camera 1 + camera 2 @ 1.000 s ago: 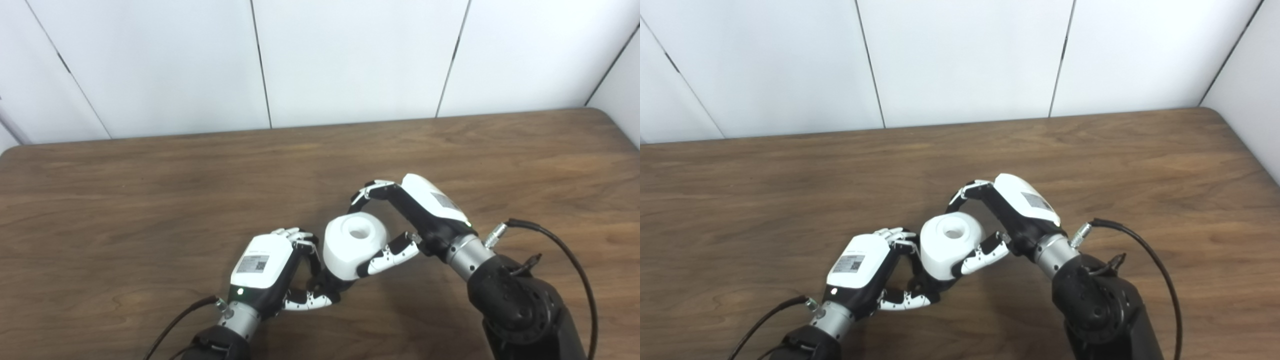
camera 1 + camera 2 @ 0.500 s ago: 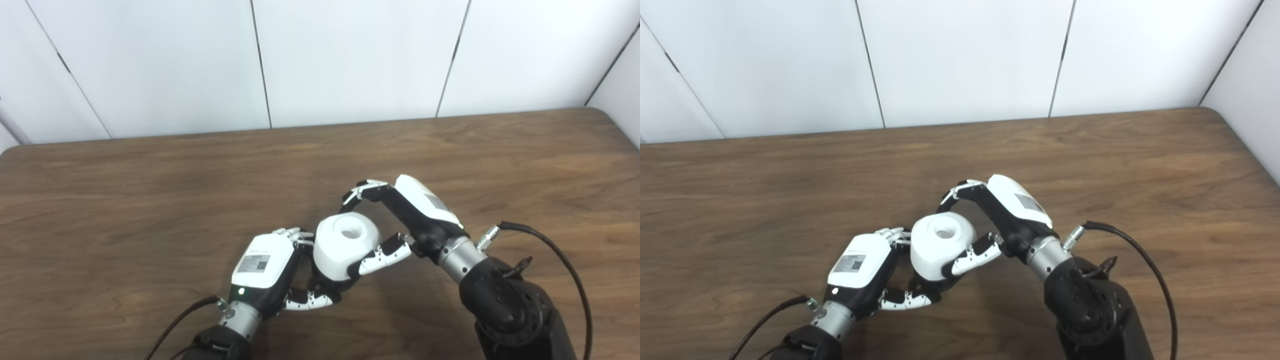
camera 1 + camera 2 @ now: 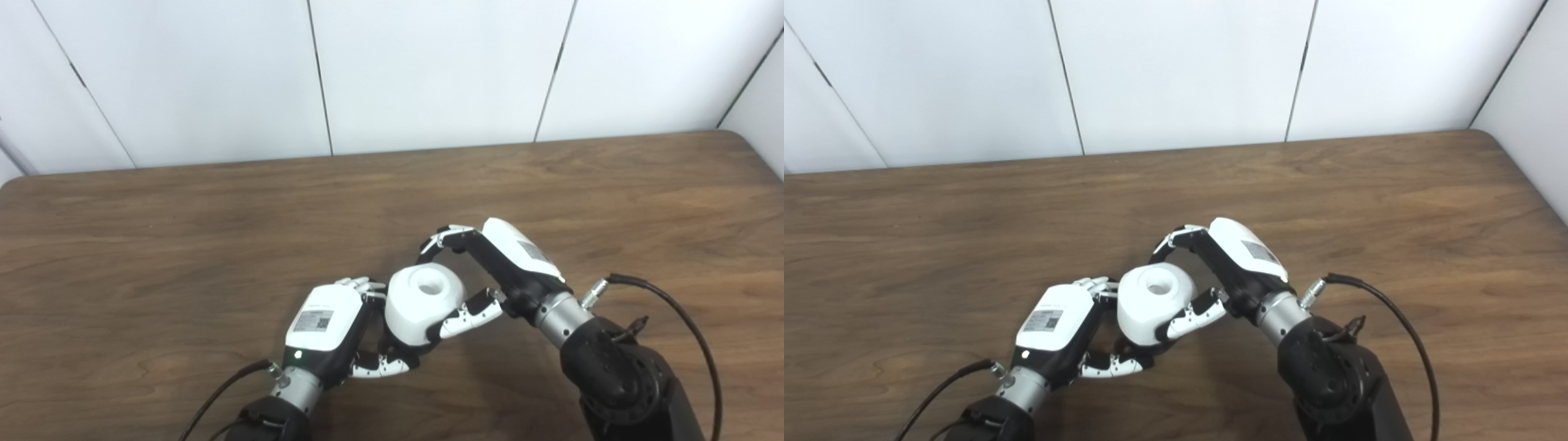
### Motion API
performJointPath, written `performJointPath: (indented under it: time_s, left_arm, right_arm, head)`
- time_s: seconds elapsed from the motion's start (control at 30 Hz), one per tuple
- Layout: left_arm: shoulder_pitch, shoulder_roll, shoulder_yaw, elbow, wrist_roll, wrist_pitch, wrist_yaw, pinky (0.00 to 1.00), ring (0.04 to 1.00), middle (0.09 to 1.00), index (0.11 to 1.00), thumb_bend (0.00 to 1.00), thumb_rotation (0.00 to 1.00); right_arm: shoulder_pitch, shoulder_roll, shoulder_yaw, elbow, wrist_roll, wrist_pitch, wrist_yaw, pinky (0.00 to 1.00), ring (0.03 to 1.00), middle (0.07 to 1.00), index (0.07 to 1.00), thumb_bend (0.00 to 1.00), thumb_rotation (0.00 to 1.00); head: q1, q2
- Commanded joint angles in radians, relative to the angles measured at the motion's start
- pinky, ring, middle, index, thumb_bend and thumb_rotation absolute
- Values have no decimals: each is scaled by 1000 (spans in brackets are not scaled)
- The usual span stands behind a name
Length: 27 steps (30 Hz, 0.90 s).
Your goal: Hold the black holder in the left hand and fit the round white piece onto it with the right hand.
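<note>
The round white piece, a squat cylinder with a hole in its top, is held just above the table near the front middle. My right hand is shut on it, fingers over its far side and thumb along its near right side. Directly beneath it, my left hand is curled around the black holder, of which only a dark sliver shows under the white piece. The white piece touches the left hand's fingers; whether it sits on the holder I cannot tell.
The brown wooden table stretches wide to the left, right and back. White wall panels stand behind its far edge. A black cable loops from my right forearm over the table.
My right hand has carried the white piece leftward and slightly down, up against my left hand's fingers. The left hand has barely moved.
</note>
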Motion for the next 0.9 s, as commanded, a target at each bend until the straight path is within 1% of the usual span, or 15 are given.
performJointPath:
  time_s: [0.0, 0.33, 0.7, 0.87]
  left_arm:
    - [11, 2, -30, 19, 21, 4, -72, 875, 863, 785, 488, 520, 47]
    - [10, 5, -35, 17, 18, 8, -67, 872, 861, 784, 488, 520, 48]
    - [12, 1, -34, 20, 14, 7, -56, 876, 858, 780, 488, 520, 47]
    - [9, 0, -38, 19, 23, 12, -65, 877, 860, 784, 488, 520, 48]
  right_arm:
    - [-8, -10, 5, -3, 5, -32, -18, 782, 883, 766, 483, 522, 139]
    - [9, -26, 25, 21, 11, -68, -50, 784, 888, 766, 483, 522, 138]
    - [26, -14, 47, 43, 13, -76, -76, 764, 891, 763, 483, 522, 137]
    - [26, -11, 55, 53, 18, -82, -90, 762, 885, 757, 483, 523, 138]
  head:
    - [-1, 1]
    - [-3, 3]
    - [-4, 3]
    - [-2, 3]
